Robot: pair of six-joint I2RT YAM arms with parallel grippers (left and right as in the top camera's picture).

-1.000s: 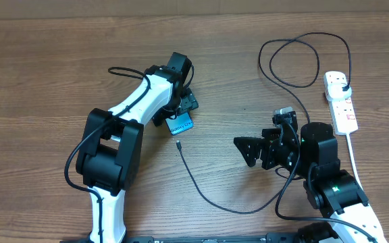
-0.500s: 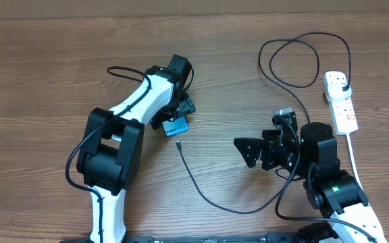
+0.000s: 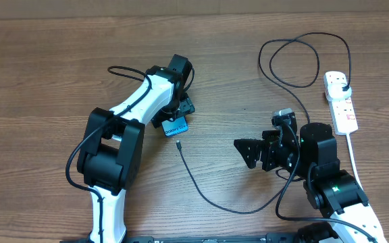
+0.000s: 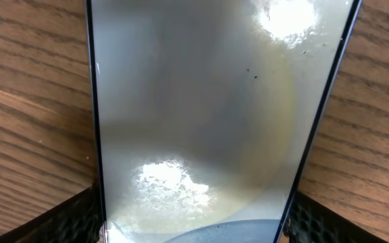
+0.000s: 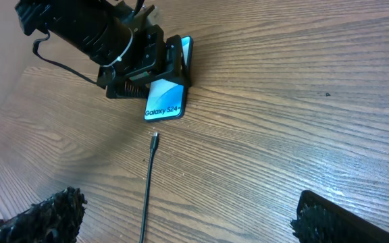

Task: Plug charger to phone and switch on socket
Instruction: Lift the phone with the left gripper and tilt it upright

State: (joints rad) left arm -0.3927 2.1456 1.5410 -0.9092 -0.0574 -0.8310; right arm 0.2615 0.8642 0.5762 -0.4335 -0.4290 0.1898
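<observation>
Lying left of centre on the wooden table [image 3: 39, 61], the phone [image 3: 176, 126] has its lit blue-white screen up, with dark text at its near end. In the right wrist view that text on the phone [image 5: 165, 101] reads "Galaxy S24+". In the left wrist view the phone [image 4: 194, 115] fills the middle of the frame, its glass pale grey with two glare patches.

Left gripper [image 3: 181, 111] sits over the far part of the phone, jaws straddling it. Its fingers [image 4: 69, 219] stand right at the phone's long edges. Cannot tell whether they press on it or only stand beside it.

Charger [image 3: 201, 185]: the connector tip [image 3: 179, 144] lies on the table just near of the phone's near end, apart from it and not inserted. In the right wrist view the tip [image 5: 154, 137] points at the phone. The cable curves near and right, passes under the right arm, then loops at far right to a black plug [image 3: 344, 85].

Socket [image 3: 342, 108] lies at the far right, long axis running near to far. The plug sits in its far outlet. White cord [image 3: 353, 158] leads off its near end.

Right gripper [image 3: 247, 151] is right of centre, well apart from the phone, jaws spread wide with nothing between them.
</observation>
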